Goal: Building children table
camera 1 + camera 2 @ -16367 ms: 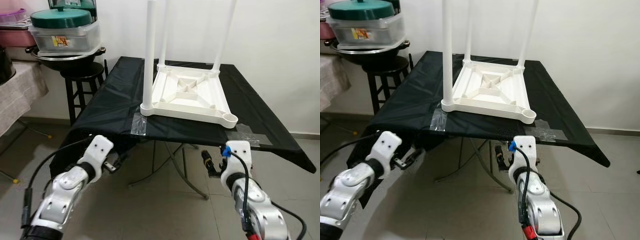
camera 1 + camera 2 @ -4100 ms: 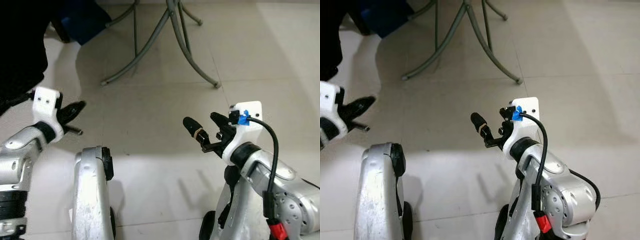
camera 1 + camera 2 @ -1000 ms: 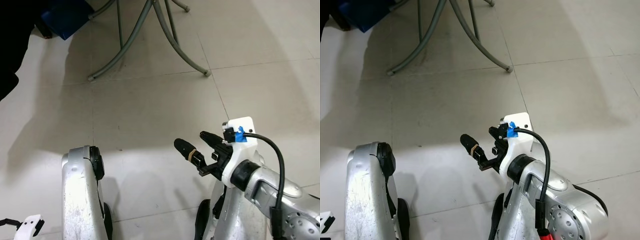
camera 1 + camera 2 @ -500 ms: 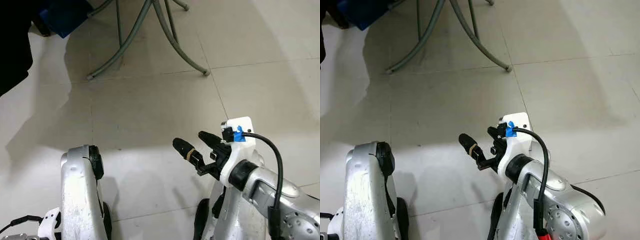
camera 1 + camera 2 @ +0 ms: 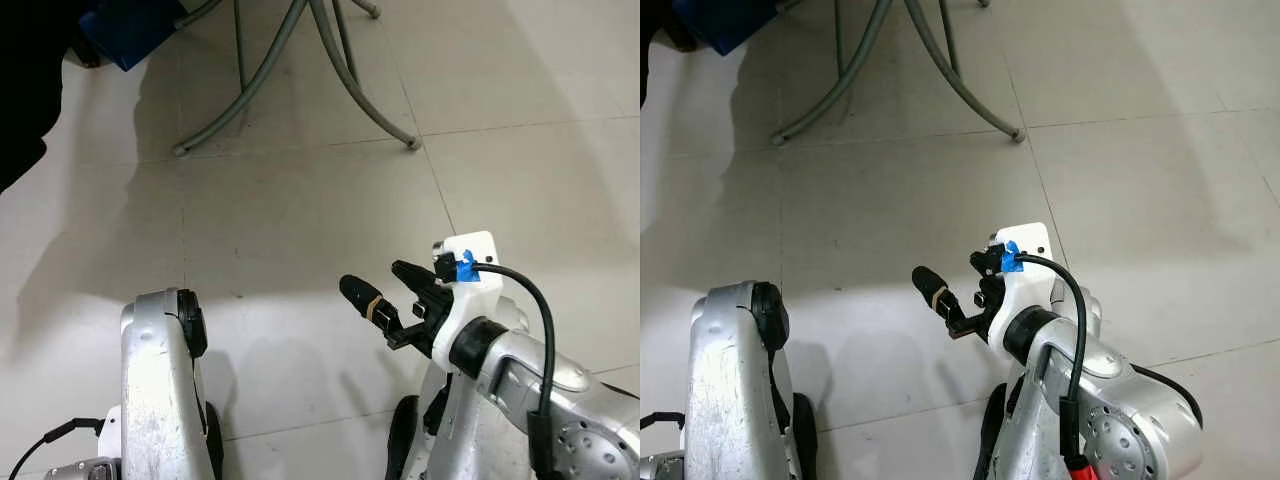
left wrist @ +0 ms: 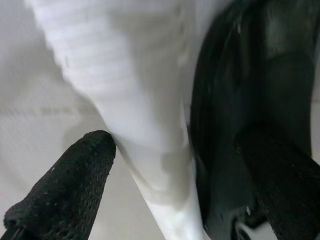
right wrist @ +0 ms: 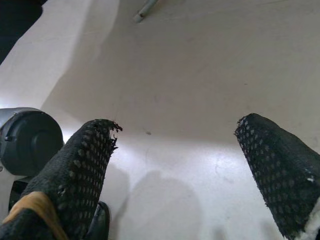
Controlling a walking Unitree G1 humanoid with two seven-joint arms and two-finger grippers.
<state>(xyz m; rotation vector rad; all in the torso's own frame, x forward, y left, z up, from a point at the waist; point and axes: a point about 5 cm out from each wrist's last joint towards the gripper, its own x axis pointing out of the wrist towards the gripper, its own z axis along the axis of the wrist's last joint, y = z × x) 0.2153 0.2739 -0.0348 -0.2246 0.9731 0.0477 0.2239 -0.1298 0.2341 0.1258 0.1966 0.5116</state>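
I am looking down at the tiled floor (image 5: 300,200) and my own legs. My right gripper (image 5: 385,287) hovers low over the floor in front of my right leg, open, with nothing between its fingers (image 7: 85,170). My left arm (image 5: 85,468) hangs at the bottom left corner. In the left wrist view my left gripper (image 6: 170,185) is open, its fingers (image 6: 65,190) spread on either side of my own white and black leg, close behind them.
The grey metal legs of the folding table (image 5: 340,70) stand on the floor ahead. The black tablecloth (image 5: 25,90) hangs at the far left, beside a blue object (image 5: 130,25). My left leg (image 5: 160,390) stands at lower left.
The view has tilted down from the tabletop with the upturned white table to the floor. My left arm has dropped to the bottom corner. The right gripper has drifted slightly left.
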